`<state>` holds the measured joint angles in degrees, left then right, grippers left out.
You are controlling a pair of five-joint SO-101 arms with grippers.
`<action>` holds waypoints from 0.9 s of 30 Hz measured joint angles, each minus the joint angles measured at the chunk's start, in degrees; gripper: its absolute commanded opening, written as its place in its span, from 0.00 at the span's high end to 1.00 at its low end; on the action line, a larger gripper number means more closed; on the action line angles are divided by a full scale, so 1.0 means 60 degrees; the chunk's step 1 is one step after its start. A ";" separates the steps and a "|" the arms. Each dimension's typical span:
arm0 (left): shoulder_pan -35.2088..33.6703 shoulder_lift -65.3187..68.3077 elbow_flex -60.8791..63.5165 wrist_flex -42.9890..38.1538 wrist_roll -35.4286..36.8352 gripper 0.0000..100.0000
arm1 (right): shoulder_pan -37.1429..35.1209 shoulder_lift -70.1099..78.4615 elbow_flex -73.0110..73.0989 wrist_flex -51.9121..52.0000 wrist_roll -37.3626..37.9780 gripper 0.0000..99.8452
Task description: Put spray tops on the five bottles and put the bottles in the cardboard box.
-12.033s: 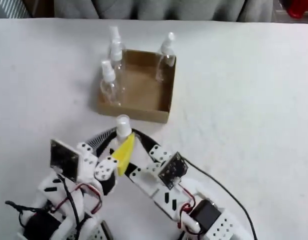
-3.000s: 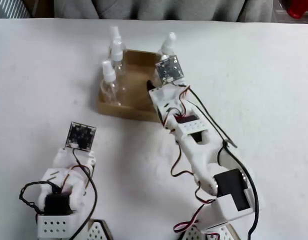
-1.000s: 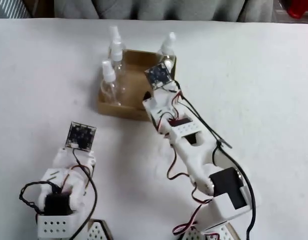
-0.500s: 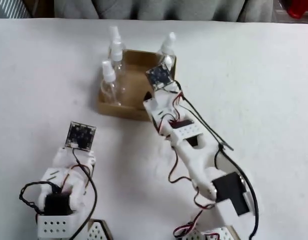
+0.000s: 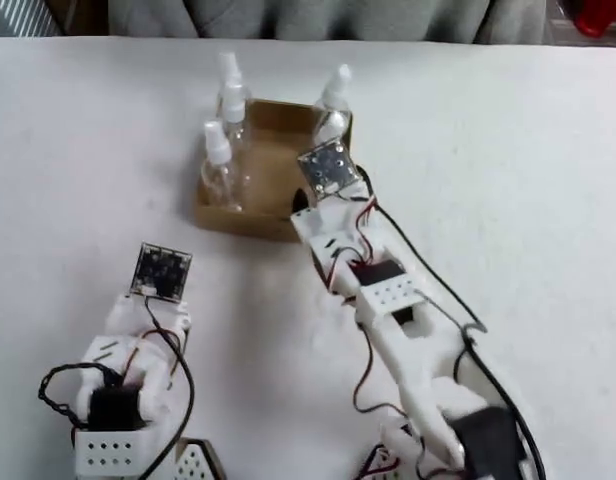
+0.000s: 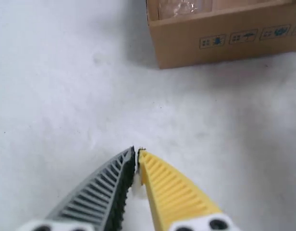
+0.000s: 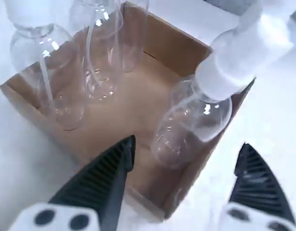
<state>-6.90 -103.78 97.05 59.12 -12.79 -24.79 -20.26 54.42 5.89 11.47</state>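
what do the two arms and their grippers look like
Left arm and right arm: white shells, black motors, red and black cables, a square board at each wrist. Left gripper: one grey, one yellow ribbed finger. Right gripper: two black ribbed fingers.

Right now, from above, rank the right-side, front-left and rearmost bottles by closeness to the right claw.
1. Right-side bottle, just ahead of the right claw.
2. Front-left bottle, at the box's near-left corner.
3. Rearmost bottle, at the back left.
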 measured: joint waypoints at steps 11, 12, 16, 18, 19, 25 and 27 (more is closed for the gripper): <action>0.0000 0.0000 0.0000 0.0000 0.0000 0.98 | 0.0293 -0.2168 0.0381 0.3531 0.0000 0.74; 0.0000 0.0000 0.0000 0.0000 0.0000 0.98 | 0.0352 -0.2315 0.0542 0.3560 0.0000 0.76; 0.0000 0.0000 0.0000 0.0000 0.0000 0.98 | 0.0733 -0.2828 0.1201 0.3560 0.0000 0.89; 0.0000 0.0000 0.0000 0.0000 0.0000 0.98 | 0.0850 -0.3121 0.1524 0.3560 0.0000 0.94; 0.0000 0.0000 0.0000 0.0000 0.0000 0.98 | 0.0894 -0.3253 0.1670 0.3560 0.0000 0.96; 0.0000 0.0000 0.0000 0.0000 0.0000 0.98 | 0.1480 -0.4088 0.2608 0.3560 0.0015 0.98; 0.0000 0.0000 0.0000 0.0000 0.0000 0.98 | 0.1700 -0.4410 0.3018 0.3560 0.0015 0.98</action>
<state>-6.90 -103.78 97.05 59.12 -12.79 -14.59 -46.73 72.53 27.25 11.56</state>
